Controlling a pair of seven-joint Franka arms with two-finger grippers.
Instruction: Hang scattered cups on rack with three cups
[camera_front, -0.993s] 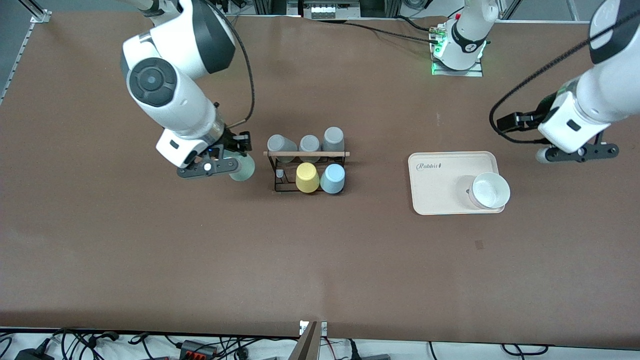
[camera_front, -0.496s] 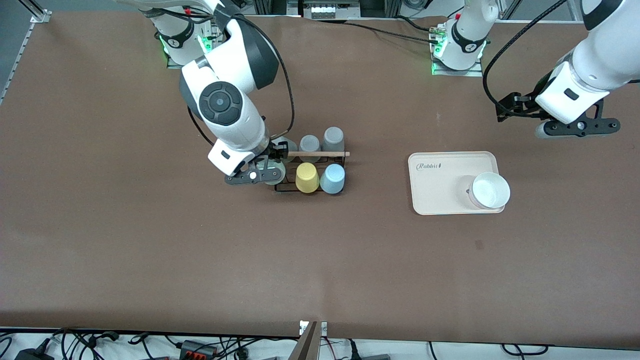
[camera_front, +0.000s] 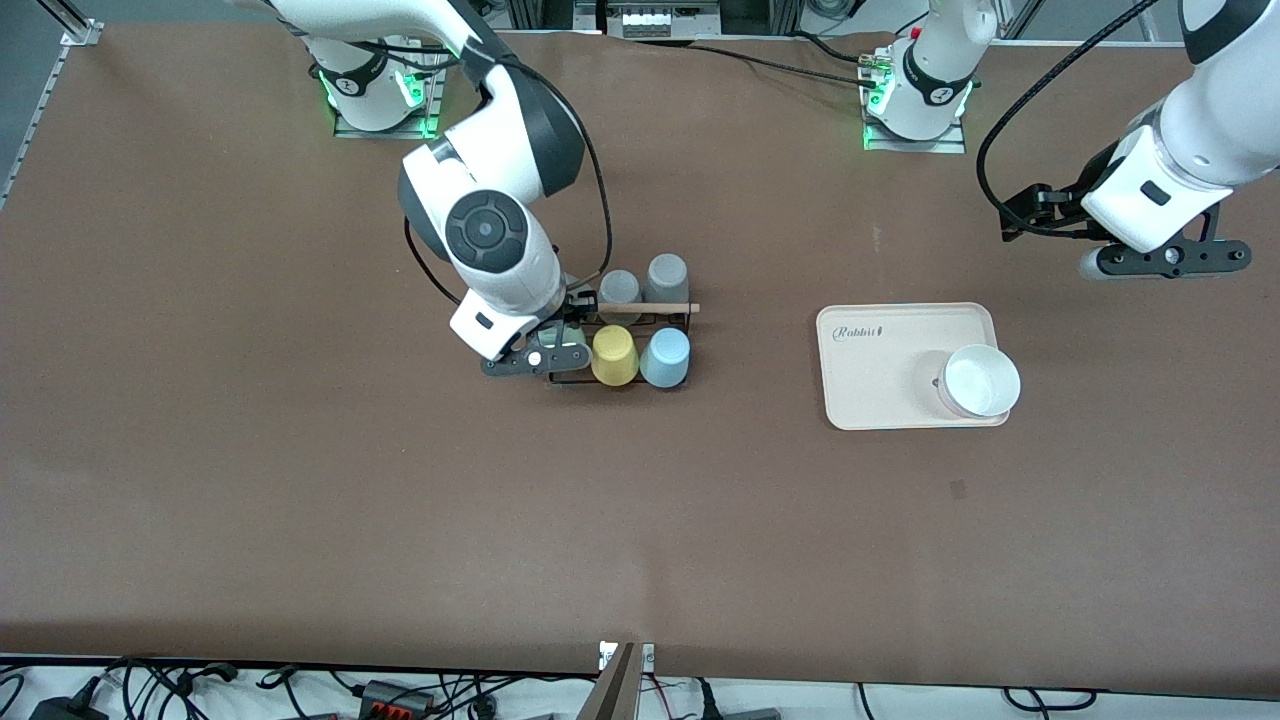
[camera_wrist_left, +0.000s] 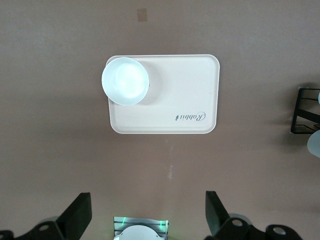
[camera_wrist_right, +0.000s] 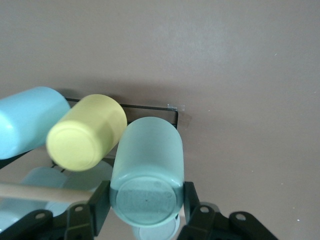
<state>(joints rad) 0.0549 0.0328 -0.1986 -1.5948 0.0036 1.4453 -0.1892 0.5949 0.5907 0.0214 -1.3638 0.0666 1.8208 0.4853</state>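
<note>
Right wrist view shows us our right gripper (camera_wrist_right: 146, 210) clamping the pale mint green plastic tumbler (camera_wrist_right: 146, 167) over the black wire rack (camera_front: 620, 345), mid-frame; our left gripper (camera_front: 1165, 257) waits spread, upper right.

From my seat, the tight spot is the rack (camera_front: 620, 340): my right gripper (camera_front: 535, 357) sits at its end toward the right arm, clamping the mint cup (camera_wrist_right: 146, 170) hard against the yellow tumbler (camera_front: 614, 355), with the blue cup (camera_front: 665, 357) just beside that. The wooden rod (camera_front: 648, 308) and two grey tumblers (camera_front: 644, 282) block the row farther from the front camera; a third is probably hidden under the arm. The left gripper (camera_front: 1165, 258) waits, jaws apart, over bare table near the tray (camera_front: 880, 370) and bowl (camera_front: 981, 381).
</note>
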